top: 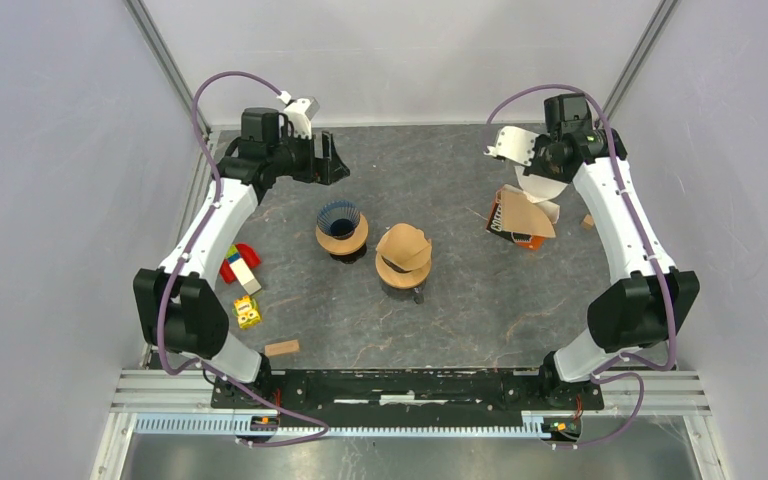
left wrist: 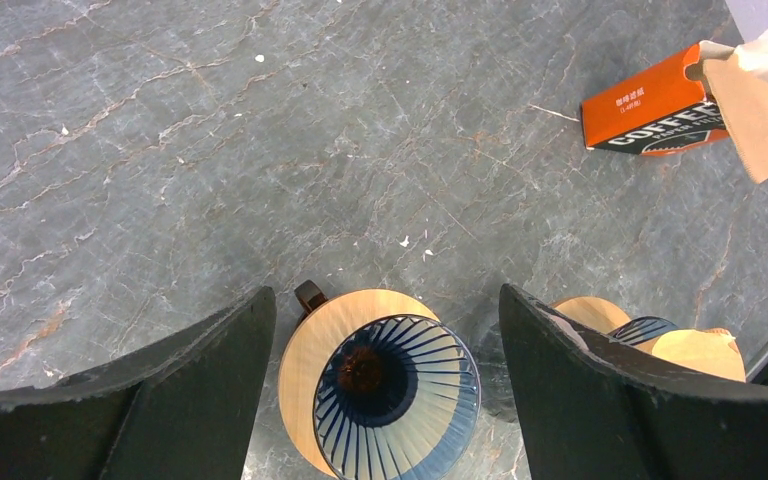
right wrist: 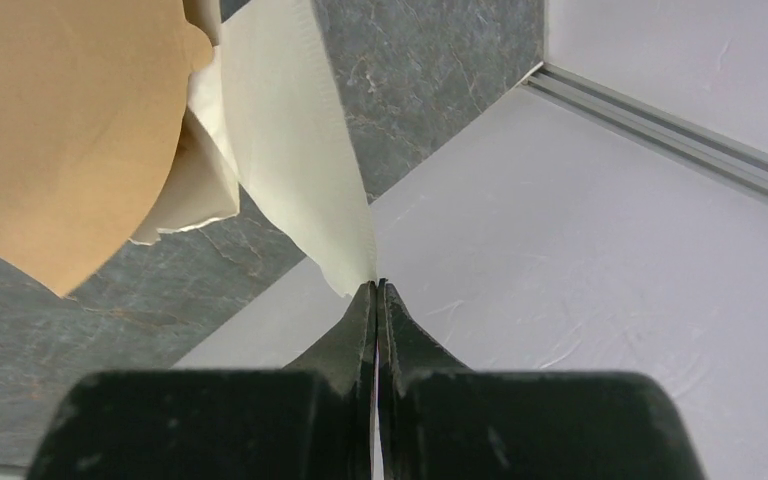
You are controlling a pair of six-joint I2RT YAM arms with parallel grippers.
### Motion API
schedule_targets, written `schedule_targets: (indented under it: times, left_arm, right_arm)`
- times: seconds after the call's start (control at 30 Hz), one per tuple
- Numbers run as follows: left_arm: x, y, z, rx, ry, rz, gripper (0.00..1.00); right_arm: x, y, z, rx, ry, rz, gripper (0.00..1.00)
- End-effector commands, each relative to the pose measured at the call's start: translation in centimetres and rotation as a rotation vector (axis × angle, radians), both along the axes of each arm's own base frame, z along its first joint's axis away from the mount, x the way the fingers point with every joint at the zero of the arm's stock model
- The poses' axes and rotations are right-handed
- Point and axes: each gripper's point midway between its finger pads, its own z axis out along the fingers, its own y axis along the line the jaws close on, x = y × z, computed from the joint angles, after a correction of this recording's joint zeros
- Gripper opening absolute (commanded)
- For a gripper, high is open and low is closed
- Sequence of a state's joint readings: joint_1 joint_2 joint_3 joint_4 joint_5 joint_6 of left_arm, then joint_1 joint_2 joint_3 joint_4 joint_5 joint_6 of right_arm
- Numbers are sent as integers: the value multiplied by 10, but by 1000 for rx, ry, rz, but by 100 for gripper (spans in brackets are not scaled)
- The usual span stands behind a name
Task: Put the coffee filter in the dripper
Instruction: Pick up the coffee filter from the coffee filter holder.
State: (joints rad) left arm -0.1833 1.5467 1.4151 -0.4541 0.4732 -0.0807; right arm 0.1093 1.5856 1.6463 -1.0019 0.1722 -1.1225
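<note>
A blue ribbed dripper (top: 340, 222) on a wooden ring stands left of centre; it also shows in the left wrist view (left wrist: 390, 395), empty. My left gripper (top: 326, 160) is open, above and behind it, jaws (left wrist: 385, 295) wide to either side. My right gripper (top: 533, 172) is at the back right, shut (right wrist: 377, 285) on the edge of a white coffee filter (right wrist: 300, 150), which hangs below it (top: 542, 186). A second dripper (top: 403, 256) at the centre holds a brown filter.
An orange filter box (top: 513, 226) lies under the right gripper with brown filters (top: 526, 211) sticking out of it; it also shows in the left wrist view (left wrist: 650, 105). Toy blocks (top: 240, 265), a yellow block (top: 248, 312) and a wooden block (top: 282, 348) lie at the left. A small wooden block (top: 587, 222) lies at the right.
</note>
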Motion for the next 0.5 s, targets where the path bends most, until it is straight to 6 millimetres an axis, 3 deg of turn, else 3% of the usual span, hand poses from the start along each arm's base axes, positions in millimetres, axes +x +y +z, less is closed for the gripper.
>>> schedule_targets:
  times: [0.0,0.3,0.47]
  left_arm:
    - [10,-7,24,-27,-66,-7,88]
    - [8,-11,25,-28,-66,-17,88]
    - [7,-11,28,-25,-74,-21,88]
  right_arm:
    - [5,-13,22,-100,-64,22,0]
    - [17,-16,28,-113,-94,-4,0]
    - [20,2,37,-15,-88,39,0]
